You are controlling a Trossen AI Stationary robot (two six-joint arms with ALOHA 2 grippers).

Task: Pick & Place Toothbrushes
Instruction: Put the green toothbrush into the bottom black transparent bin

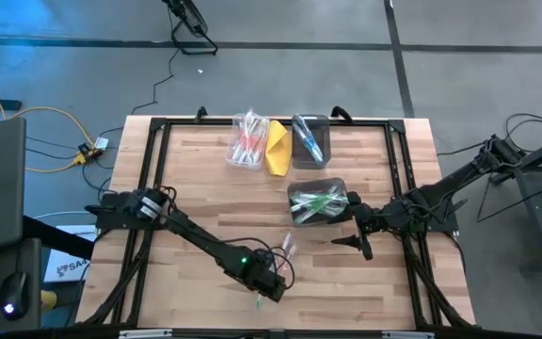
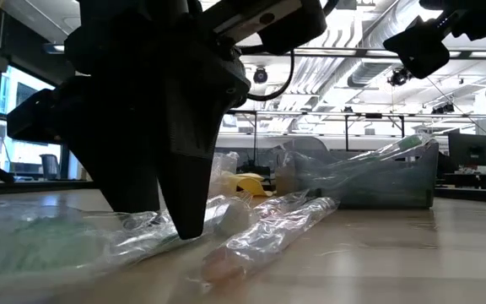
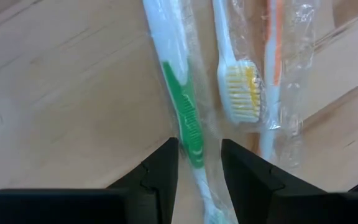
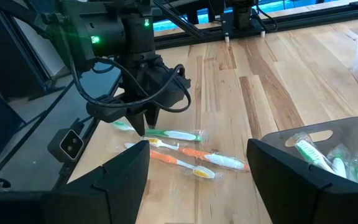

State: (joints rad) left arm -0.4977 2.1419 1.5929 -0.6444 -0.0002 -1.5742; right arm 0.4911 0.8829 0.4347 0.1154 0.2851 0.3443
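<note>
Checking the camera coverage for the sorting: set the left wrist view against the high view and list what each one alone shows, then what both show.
Only the left wrist view: the bristles of an orange-handled toothbrush in its clear wrapper, and the left gripper straddling the green-handled toothbrush.

Only the high view: three bins, with red, blue and green toothbrushes, a yellow folded object, and the right gripper, open, beside the green bin.

Both: the wooden table and the left gripper over loose toothbrushes.
</note>
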